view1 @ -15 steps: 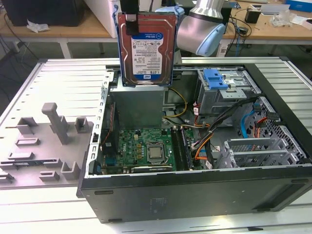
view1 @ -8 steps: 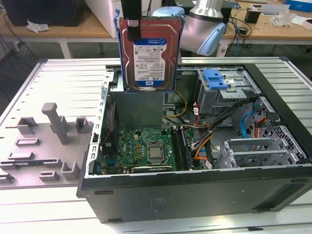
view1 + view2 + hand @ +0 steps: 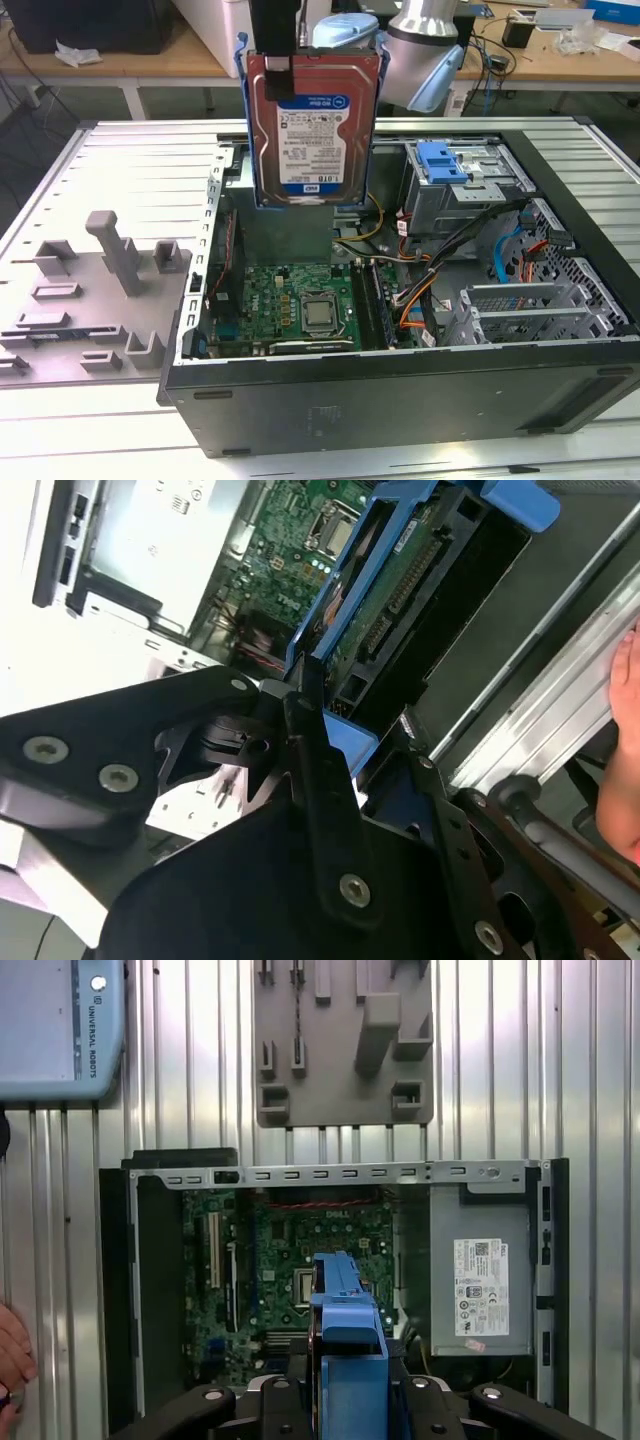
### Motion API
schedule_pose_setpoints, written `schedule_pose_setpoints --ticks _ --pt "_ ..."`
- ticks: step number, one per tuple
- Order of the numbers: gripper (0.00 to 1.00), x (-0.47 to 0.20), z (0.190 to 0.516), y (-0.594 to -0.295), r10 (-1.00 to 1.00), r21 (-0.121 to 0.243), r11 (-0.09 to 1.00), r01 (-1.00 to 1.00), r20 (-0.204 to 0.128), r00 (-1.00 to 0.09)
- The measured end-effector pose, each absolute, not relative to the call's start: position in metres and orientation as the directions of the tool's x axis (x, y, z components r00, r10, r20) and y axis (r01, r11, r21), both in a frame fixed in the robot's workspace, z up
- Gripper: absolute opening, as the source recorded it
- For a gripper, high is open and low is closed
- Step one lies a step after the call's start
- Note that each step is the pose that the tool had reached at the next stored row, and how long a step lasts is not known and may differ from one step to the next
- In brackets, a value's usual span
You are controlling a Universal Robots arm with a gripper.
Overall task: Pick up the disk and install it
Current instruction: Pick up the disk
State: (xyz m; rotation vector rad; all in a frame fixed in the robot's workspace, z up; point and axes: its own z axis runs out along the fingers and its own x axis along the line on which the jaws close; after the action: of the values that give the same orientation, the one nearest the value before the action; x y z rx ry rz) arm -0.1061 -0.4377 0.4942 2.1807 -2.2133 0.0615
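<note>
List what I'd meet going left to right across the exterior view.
Grey fixture plate with upright posts → the disk, held upright above the open computer case → blue bracket inside the case → bare metal drive cage. The motherboard lies below the disk, so it is left out.

- disk (image 3: 312,120): reddish metal face, white-and-blue label, blue frame along its edges
- case (image 3: 400,400): black outside, grey metal inside
- board (image 3: 285,300): green, with a silver square chip
- table (image 3: 140,160): silver, ribbed in parallel lines
- fixture (image 3: 100,300): plain grey
- tab (image 3: 440,160): blue
- box (image 3: 478,1230): grey with a white sticker
- wires (image 3: 412,312): orange, yellow and black
</note>
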Motion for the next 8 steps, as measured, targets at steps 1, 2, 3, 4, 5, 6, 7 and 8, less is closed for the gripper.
schedule_pose_setpoints --ticks 1,2,3,4,5,6,7,8 --pt "0.36 -0.106 0.494 -0.441 -0.999 -0.004 0.015 -1.000 0.052 -0.015" --pt "0.36 -0.106 0.494 -0.444 -0.999 -0.004 0.015 -1.000 0.051 -0.015" --pt "0.36 -0.105 0.494 -0.447 -0.999 -0.004 0.015 -1.000 0.051 -0.015" --pt "0.36 -0.105 0.494 -0.451 -0.999 -0.004 0.015 -1.000 0.051 -0.015" --pt "0.36 -0.104 0.494 -0.454 -0.999 -0.004 0.015 -1.000 0.051 -0.015" --pt "0.36 -0.104 0.494 -0.461 -0.999 -0.004 0.015 -1.000 0.051 -0.015" --pt "0.36 -0.103 0.494 -0.467 -0.999 -0.004 0.015 -1.000 0.051 -0.015" --pt "0.36 -0.102 0.494 -0.473 -0.999 -0.004 0.015 -1.000 0.050 -0.015"
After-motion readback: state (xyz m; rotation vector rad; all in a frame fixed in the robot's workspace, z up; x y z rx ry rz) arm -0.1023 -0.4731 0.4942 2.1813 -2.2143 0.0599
